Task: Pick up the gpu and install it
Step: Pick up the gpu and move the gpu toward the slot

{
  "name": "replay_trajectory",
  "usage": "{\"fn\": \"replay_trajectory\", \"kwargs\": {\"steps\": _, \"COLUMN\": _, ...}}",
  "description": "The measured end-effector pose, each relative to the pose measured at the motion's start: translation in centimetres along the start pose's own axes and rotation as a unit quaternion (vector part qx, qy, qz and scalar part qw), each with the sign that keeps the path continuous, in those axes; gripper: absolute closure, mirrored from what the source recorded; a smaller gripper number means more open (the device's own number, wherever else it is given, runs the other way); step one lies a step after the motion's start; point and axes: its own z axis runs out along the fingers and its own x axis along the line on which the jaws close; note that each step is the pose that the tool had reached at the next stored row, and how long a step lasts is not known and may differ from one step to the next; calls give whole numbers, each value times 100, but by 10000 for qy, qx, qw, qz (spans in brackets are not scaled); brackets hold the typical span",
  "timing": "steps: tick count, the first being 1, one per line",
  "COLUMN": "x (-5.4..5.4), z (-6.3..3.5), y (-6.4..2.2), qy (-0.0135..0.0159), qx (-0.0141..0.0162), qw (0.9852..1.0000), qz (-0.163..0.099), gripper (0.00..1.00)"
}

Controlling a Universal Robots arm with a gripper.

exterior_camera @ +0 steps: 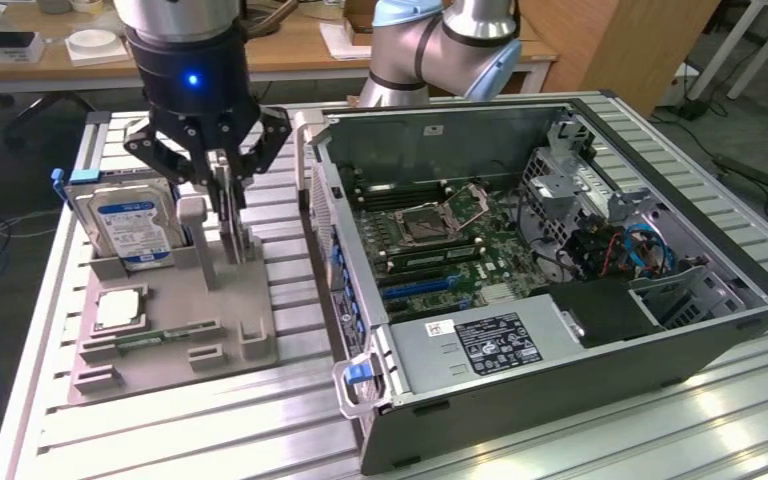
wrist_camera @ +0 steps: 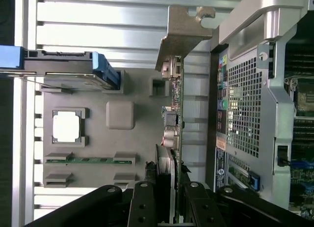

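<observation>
The hand was clamped narrowly on the gpu, upright in its grey holder on the tabletop, so pickup looked barely begun, calling for a straight pull from the slot; the wrist view gave its bracket, the exterior view the open computer case beyond.

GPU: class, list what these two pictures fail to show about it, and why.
- Exterior view: gpu stands edge-on, faces unseen; gripper hides its top.
- Wrist view: fingers cover its near end.
- Either view: whether it rests in the holder or is lifted is unclear.
</observation>
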Motion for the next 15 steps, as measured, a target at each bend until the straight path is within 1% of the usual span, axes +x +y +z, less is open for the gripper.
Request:
{"fn": "replay_trajectory", "kwargs": {"steps": 7, "x": -7, "z": -187, "y": 10, "qy": 0, "qx": 0, "qw": 10000, "qz": 0, "gripper": 73}}
{"fn": "replay_trajectory", "kwargs": {"steps": 15, "x": -13, "z": -367, "y": 20, "qy": 0, "qx": 0, "qw": 10000, "qz": 0, "gripper": 73}}
